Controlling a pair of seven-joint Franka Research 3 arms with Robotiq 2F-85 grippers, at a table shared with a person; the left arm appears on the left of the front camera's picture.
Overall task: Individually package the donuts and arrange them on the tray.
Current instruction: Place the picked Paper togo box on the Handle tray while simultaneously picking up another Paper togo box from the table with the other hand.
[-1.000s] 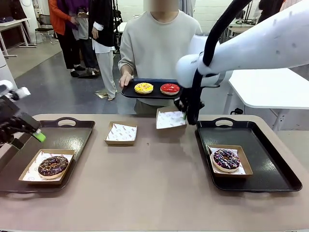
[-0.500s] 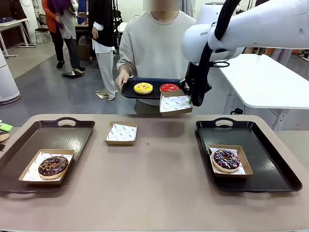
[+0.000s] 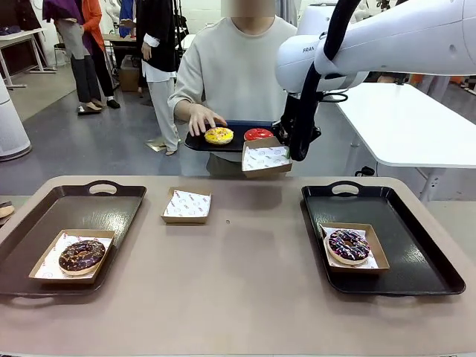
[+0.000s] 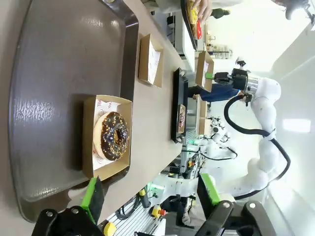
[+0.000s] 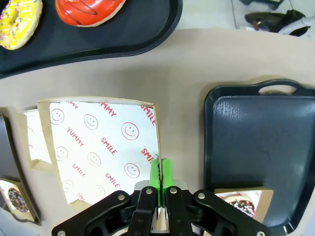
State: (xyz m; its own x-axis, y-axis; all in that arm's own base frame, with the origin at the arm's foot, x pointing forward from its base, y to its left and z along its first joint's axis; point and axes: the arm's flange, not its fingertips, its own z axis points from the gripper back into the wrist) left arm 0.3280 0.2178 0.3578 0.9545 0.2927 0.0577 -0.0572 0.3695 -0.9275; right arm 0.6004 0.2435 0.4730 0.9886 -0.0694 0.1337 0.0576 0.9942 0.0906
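Raised higher, right end effector (image 3: 291, 151) hangs downward, pinching the paper-lined box (image 3: 265, 158) by its edge

Red print repeats across the white paper liner (image 5: 98, 147) of the cardboard box (image 5: 44, 132) in the right wrist view: the words "YUMMY" and "SMILE", set among small smiley faces. On the white housing of the right arm (image 3: 387, 37), at the far right, dark letters read "FRAN"; the rest is hidden. The second box (image 3: 187, 206), far on the table, carries red print too small to read.
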